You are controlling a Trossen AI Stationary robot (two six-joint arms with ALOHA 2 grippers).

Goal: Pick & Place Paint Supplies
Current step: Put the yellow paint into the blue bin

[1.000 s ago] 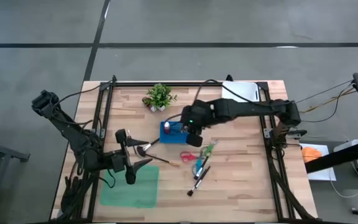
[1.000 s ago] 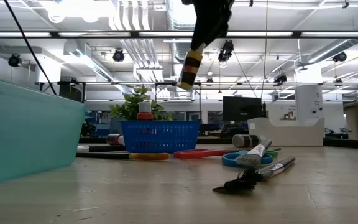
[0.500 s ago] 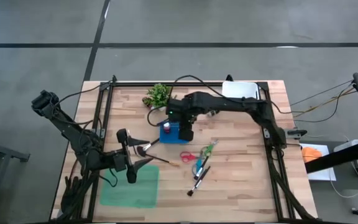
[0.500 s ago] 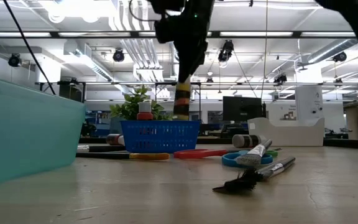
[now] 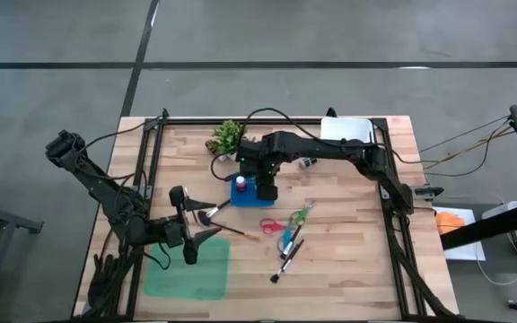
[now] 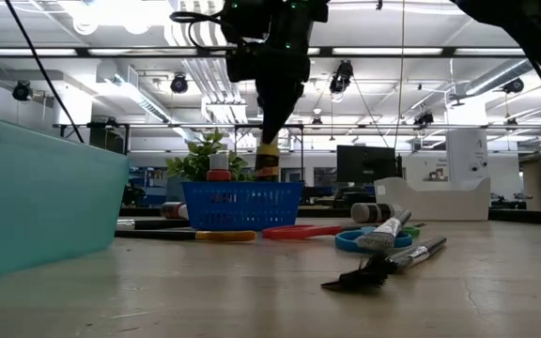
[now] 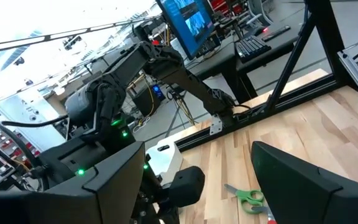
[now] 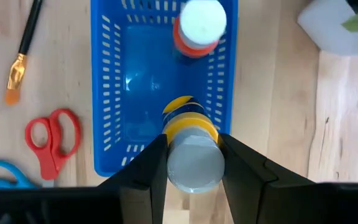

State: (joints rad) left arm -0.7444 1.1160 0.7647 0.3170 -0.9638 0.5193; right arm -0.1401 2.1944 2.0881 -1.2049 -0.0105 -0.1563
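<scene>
Pale wooden slats make up the tabletop (image 5: 348, 260), framed by black rails. Nearest the front edge lies a deep teal plastic bin (image 5: 187, 269); the left gripper (image 5: 189, 235) hangs above its edge, fingers spread wide with nothing between them. Just beyond, a dark-handled brush with a black tuft (image 5: 285, 263) lies by blue-handled scissors (image 5: 287, 242), green-handled scissors (image 5: 302, 215) and red-handled scissors (image 5: 275, 225). Farther back stands a small blue plastic mesh basket (image 8: 114, 93) holding a red paint bottle with a white cap (image 8: 199, 26). The right gripper (image 8: 191, 163) sits directly over that basket, pinching a yellow-banded paint bottle with a grey cap (image 8: 190, 149) upright, its base down among the basket walls in the low view. Behind the basket is a small green potted plant (image 5: 227, 136), then a white box (image 5: 348, 131).
</scene>
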